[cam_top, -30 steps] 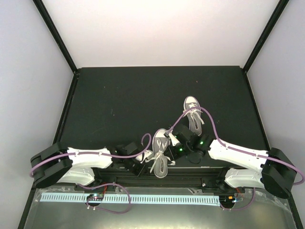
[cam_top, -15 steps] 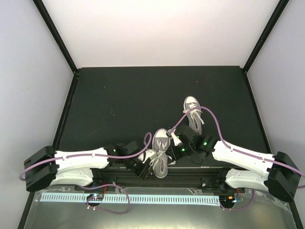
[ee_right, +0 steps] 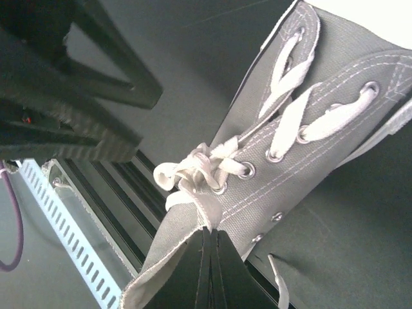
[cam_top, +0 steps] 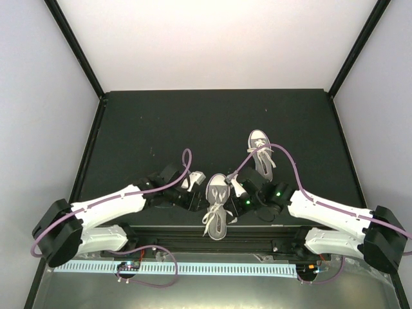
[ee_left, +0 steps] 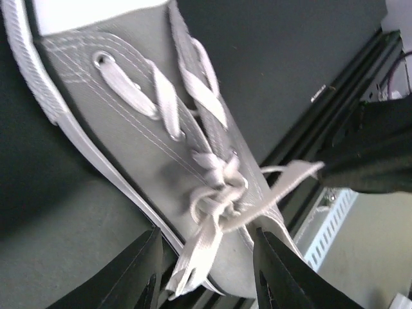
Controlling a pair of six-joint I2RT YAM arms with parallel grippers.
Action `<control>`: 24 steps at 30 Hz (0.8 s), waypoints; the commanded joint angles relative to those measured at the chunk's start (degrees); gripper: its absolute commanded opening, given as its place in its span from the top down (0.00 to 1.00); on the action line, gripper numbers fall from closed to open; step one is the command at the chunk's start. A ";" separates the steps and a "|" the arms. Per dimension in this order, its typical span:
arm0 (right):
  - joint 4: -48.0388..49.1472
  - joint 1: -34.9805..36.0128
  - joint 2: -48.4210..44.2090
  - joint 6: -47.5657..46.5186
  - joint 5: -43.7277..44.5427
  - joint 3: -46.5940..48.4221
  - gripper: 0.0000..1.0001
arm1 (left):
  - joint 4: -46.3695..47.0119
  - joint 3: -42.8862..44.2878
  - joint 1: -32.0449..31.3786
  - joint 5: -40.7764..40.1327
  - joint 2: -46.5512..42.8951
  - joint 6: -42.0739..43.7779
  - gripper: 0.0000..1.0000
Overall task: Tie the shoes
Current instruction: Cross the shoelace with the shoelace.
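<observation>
The near shoe (cam_top: pixel 217 207) has only a loose knot (ee_left: pixel 219 187), the right gripper (ee_right: pixel 210 241) pinching its lace (ee_left: pixel 290 175) and the left gripper (ee_left: pixel 207 244) released; the far shoe (cam_top: pixel 259 148) at one o'clock waits.

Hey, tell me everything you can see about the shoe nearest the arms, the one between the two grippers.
The near shoe is a small grey canvas low-top with a white toe cap, white sole and metal eyelets. It lies on the dark table, toe pointing away from the arms, heel at the near edge. Its white laces are loosely knotted, and the right gripper pinches one strand.
</observation>
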 commanded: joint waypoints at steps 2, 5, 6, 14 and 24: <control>3.86 -0.23 1.45 -1.20 -3.38 1.43 0.98 | 5.97 0.99 2.95 2.48 2.68 -0.04 0.60; 4.47 -0.29 3.09 -1.65 -3.56 2.84 0.98 | 8.40 0.34 3.92 3.99 4.65 -0.69 0.63; 4.50 -0.29 3.80 -1.73 -3.67 3.28 0.99 | 9.25 0.20 3.95 4.68 5.34 -0.88 0.64; 5.29 -0.29 5.10 -1.35 -3.75 2.83 0.98 | 12.18 -0.29 3.96 7.82 11.21 -0.26 0.73; 5.19 -0.29 3.52 -0.28 -3.68 1.17 0.98 | 14.28 -2.78 3.96 5.11 11.84 -1.48 0.76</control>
